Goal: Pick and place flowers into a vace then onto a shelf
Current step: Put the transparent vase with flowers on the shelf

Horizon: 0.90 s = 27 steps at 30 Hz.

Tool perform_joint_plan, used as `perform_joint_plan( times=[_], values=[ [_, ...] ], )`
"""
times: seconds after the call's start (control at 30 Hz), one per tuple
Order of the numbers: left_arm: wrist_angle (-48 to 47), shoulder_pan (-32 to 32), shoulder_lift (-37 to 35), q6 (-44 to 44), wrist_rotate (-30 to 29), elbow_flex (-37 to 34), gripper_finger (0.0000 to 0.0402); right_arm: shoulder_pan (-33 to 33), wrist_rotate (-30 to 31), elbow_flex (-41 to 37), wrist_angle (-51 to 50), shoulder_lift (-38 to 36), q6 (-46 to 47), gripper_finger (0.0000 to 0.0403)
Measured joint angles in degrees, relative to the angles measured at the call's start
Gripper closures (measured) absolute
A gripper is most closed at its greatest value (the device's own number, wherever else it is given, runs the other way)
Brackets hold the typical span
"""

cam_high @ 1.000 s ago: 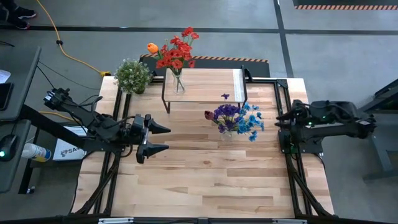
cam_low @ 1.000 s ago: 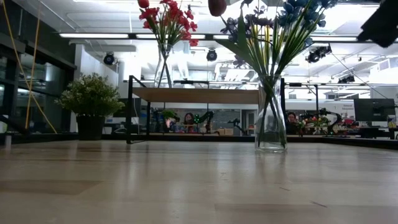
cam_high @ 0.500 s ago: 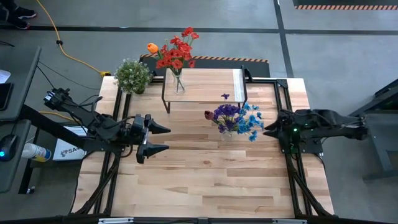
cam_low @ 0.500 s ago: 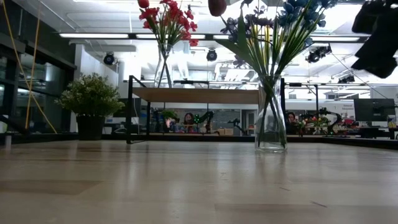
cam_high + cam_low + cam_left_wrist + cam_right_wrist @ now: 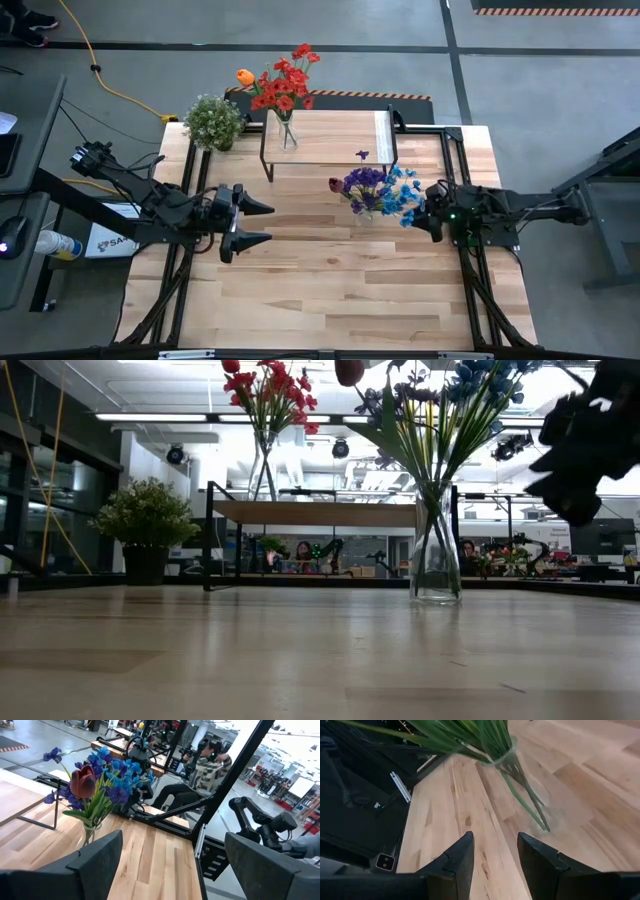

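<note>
Flowers [image 5: 470, 735] blooms cut off; vase [image 5: 530, 795] blurred.

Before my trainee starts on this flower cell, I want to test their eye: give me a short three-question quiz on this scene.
1. True or false: the vase of red flowers stands on the shelf.
2. Which gripper is nearer the blue and purple flowers: (a) left gripper, (b) right gripper?
3. Fill in: the potted plant sits beside the shelf's ____ end.

Key: 1 true; 2 b; 3 left.
</note>
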Motion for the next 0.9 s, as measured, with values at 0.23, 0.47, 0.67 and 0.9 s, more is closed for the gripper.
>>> perform_joint_plan(
  times=[0.23,0.47,0.67,0.9],
  values=[
    [-0.36,0.02,0.00,-0.09,0.01,0.00,0.0021,0.00,0.05,-5.13,6.44,0.29,4.06,0.0261],
    [-0.39,0.02,-0.01,-0.09,0.03,0.00,0.0021,0.02,4.83,-5.66,9.41,0.93,-0.90,0.0263],
    [-0.42,0.02,-0.02,-0.07,0.14,0.00,0.0021,0.02,9.78,-5.64,9.18,1.53,-5.98,0.0262],
    [-0.66,0.02,-0.01,-0.02,0.14,0.00,0.0021,0.02,8.32,-5.60,8.54,4.14,-14.14,0.0261]
  ],
)
